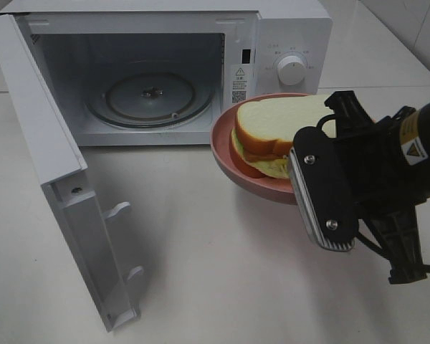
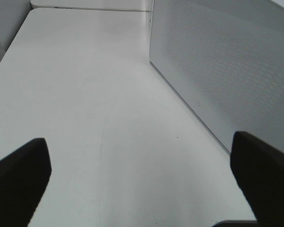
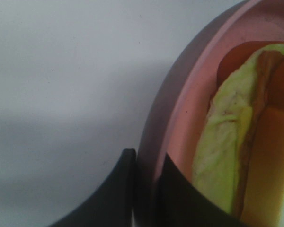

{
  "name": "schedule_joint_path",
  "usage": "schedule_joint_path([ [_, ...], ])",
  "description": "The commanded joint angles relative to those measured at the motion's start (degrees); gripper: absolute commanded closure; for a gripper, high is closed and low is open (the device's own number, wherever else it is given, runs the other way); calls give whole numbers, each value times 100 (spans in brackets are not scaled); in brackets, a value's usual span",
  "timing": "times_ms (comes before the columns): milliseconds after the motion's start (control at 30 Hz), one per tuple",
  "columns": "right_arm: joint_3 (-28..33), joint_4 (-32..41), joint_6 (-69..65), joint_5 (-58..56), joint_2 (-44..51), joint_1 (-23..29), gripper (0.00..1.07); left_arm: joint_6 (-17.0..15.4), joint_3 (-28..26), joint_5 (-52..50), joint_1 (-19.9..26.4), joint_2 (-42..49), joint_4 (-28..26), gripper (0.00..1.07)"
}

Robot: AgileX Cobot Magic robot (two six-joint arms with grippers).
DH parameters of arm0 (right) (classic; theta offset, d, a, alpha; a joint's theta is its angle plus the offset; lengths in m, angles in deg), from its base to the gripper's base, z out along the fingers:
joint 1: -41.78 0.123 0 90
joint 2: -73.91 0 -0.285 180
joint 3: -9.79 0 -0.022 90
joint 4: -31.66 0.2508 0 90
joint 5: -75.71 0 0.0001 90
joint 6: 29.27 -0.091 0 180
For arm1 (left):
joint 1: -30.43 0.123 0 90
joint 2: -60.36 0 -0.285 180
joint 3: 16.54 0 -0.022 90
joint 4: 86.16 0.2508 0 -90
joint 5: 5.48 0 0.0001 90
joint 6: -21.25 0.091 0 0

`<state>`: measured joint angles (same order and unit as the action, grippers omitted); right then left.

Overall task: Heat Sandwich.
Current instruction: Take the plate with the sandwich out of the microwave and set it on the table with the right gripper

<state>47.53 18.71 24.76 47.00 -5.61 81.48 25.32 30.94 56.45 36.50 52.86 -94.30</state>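
We take the microwave [image 1: 165,72] as our landmark, and start at its left: its door [image 1: 64,193] is swung fully open, hinged at the left edge and jutting out over the white counter [image 1: 215,265] toward us. In the left wrist view we see the left gripper [image 2: 142,175] with its jaws spread wide and nothing between them, hanging over bare counter beside what looks like the microwave's perforated side wall [image 2: 227,71]. Inside the open cavity the round glass turntable [image 1: 150,97] sits bare. To the right of the cavity is the control panel with its round white knob [image 1: 292,70].

Just in front of the microwave's right front corner, the pink plate [image 1: 236,161] is held off the counter (its shadow lies below it), carrying the sandwich [image 1: 279,132]: thick white bread with a tan crust and pale yellow filling. The right gripper [image 3: 146,189] has its jaws pinched narrow on the plate's rim, one finger outside the rim and one inside, close to the sandwich's filling.
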Motion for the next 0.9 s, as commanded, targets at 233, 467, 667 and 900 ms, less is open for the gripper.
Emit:
schedule_joint_path([
  [233, 218, -796, -1415, -172, 378, -23, 107, -29, 11, -63, -6, 97, 17, 9],
  [467, 218, -1335, -2538, -710, 378, -40, 107, -29, 11, -63, -6, 97, 17, 9],
  [667, 218, -1673, -3461, -1157, 378, -40, 106, -29, 11, -63, -6, 97, 17, 9],
  [900, 218, -1816, -4503, -1587, 378, -40, 106, -29, 11, -63, -6, 97, 17, 9],
])
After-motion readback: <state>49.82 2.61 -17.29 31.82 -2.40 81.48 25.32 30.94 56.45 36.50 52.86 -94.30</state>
